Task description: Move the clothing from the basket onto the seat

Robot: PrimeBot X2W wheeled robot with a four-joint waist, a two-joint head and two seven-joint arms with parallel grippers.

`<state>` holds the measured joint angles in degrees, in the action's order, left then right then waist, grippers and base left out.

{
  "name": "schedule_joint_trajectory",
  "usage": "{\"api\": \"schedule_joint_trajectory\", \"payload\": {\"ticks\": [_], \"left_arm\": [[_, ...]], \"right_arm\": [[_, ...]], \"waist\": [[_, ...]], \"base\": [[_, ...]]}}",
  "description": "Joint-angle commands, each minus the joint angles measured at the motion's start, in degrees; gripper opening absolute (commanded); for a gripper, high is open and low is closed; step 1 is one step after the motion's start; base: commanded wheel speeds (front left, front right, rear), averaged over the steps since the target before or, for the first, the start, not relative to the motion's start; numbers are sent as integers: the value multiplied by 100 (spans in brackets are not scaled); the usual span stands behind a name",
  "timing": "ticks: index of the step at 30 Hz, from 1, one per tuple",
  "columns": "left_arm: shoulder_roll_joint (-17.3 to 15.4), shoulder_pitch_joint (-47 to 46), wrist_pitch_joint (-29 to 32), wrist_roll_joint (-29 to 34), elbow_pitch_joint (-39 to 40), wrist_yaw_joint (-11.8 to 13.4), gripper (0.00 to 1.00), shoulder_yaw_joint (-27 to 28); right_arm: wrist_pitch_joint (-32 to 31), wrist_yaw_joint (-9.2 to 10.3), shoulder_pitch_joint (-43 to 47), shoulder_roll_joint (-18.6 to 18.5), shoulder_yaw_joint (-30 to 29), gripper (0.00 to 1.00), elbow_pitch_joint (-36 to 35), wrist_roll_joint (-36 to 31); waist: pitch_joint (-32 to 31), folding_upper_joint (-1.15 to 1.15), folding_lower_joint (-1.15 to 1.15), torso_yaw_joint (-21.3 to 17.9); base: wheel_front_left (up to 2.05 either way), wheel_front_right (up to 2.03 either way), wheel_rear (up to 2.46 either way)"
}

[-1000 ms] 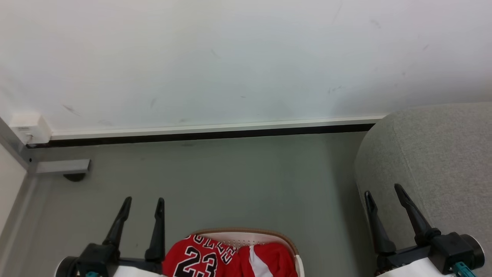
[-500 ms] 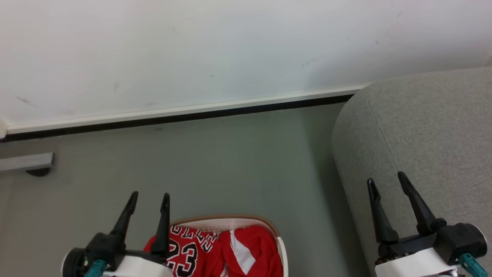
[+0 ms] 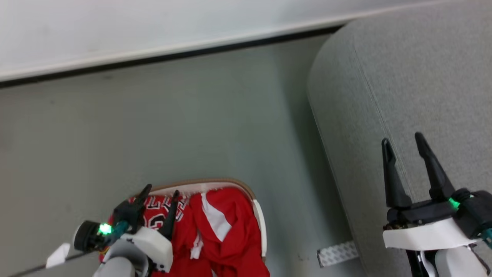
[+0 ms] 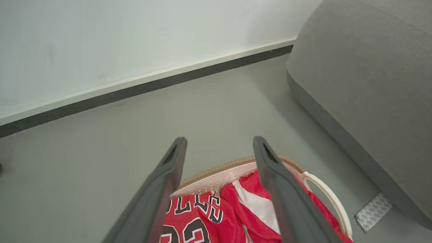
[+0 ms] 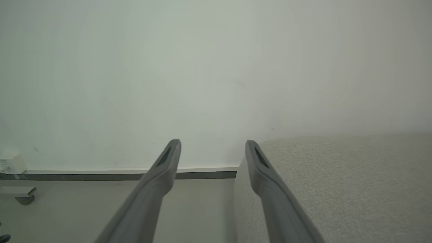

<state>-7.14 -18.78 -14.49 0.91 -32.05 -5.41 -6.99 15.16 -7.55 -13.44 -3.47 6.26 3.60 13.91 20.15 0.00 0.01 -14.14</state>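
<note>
The cream basket (image 3: 258, 215) with a tan rim stands on the floor at the bottom of the head view, and its rim (image 4: 324, 189) also appears in the left wrist view. Red clothing (image 3: 226, 231) fills it: a jersey with black lettering (image 4: 192, 216) and a red piece with a white band (image 4: 256, 206). My left gripper (image 3: 161, 193) hangs open above the jersey side, touching nothing. The grey seat (image 3: 403, 88) rises on the right (image 4: 364, 77). Over its edge my right gripper (image 3: 402, 139) is open and empty, and the cushion (image 5: 337, 182) lies beneath it.
A white wall with a white and black baseboard (image 3: 153, 57) runs along the far side. Grey floor (image 3: 173, 127) lies between wall, basket and seat. A patterned grey strip (image 3: 337, 253) lies on the floor at the seat's base.
The camera has tilted down and turned, so the wall slid up and basket and seat show more fully. My left gripper has come down over the jersey. Both grippers stay open.
</note>
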Motion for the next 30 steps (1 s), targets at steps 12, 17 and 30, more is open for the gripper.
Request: {"api": "schedule_joint_trajectory", "payload": {"ticks": [12,17,30], "left_arm": [[-599,-1366,712,685,-2012,-154,100,-841],[-780,-1843,959,936,-2663,-197,100,-1288],[-885,-2714,1590,960,-3790,-198,100,-2012]], "right_arm": [[-1,12,-545,61,-249,100,-315,260],[-2,12,-698,62,-294,100,-379,474],[-1,12,-988,63,-297,100,-465,790]], "waist": [[1438,0,-1,-651],[1845,0,-1,-796],[2685,0,-1,-1028]], "base": [[0,0,0],[0,0,0],[0,0,0]]}}
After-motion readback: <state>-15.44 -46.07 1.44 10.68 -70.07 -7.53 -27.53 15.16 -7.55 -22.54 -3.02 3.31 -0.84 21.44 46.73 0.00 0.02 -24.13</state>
